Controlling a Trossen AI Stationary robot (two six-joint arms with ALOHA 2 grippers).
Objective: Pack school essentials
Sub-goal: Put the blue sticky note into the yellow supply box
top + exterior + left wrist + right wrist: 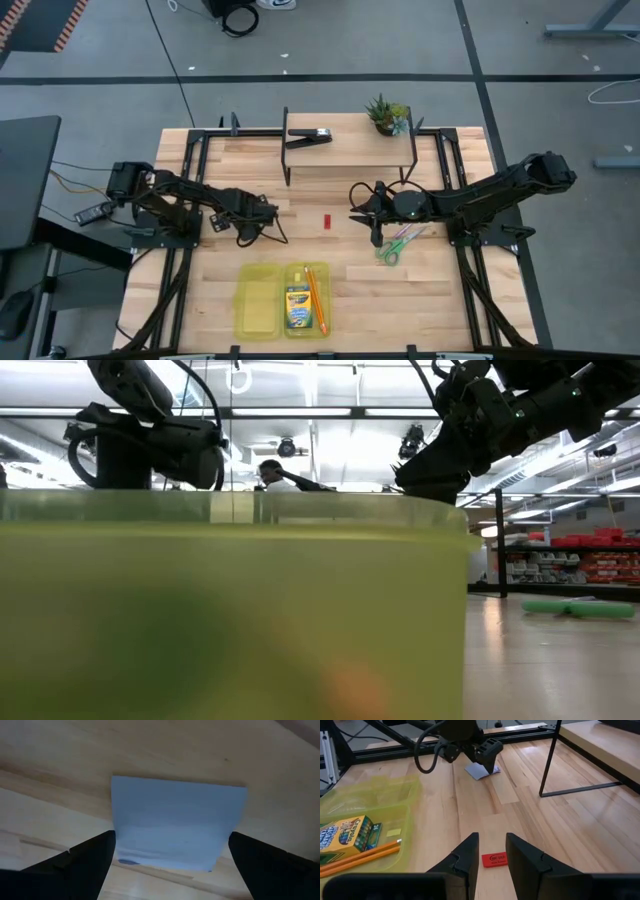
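Hovering over the pale bluish-white flat block (177, 822), left gripper (170, 857) has jaws wide apart, straddling it on the wooden tabletop (440, 290). Right gripper (492, 851) jaws are narrowly apart, empty, with the short red eraser piece (494, 859) just beyond the tips.

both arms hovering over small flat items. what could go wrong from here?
1. The flat pale bluish-white block lies flush on the wooden table; the open left end effector may slide off its thin edges.
2. The right end effector, fingers narrowly apart, may nudge the small flat red eraser instead of straddling it.
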